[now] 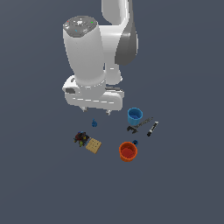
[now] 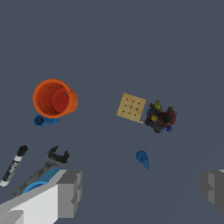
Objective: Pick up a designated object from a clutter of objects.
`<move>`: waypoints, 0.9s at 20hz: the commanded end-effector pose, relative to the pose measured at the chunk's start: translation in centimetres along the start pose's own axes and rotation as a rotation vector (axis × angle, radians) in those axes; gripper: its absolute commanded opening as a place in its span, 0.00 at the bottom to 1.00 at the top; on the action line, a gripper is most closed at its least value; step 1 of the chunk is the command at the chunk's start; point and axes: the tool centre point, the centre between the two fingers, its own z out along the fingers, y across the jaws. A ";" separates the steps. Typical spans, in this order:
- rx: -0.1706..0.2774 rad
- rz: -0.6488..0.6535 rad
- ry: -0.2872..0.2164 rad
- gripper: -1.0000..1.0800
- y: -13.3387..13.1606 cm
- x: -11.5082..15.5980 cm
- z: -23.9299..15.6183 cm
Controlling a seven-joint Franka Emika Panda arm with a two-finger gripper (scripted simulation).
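Observation:
The designated object, a small dark spiky cluster (image 1: 80,138) with red and yellow-green bits, lies on the grey surface touching the tan waffle square (image 1: 93,145). It also shows in the wrist view (image 2: 160,117), beside the waffle square (image 2: 131,107). My gripper (image 1: 96,110) is open and empty. It hangs above the surface, over the tiny blue piece (image 1: 94,124) and apart from the cluster. In the wrist view the gripper (image 2: 142,190) has its two fingers spread wide, with the tiny blue piece (image 2: 142,158) between them and the cluster.
An orange-red mug (image 1: 128,151) with a small blue bit beside it, a blue cup (image 1: 134,115), a dark tool (image 1: 139,124) and a black marker (image 1: 152,128) lie on the exterior view's right. In the wrist view the cup (image 2: 37,186) is partly hidden behind a finger.

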 end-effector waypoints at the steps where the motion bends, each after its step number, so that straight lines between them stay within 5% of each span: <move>1: 0.004 0.039 0.001 0.96 1.2 0.8 2.1; 18: -0.003 0.280 0.017 0.96 10.1 3.3 15.8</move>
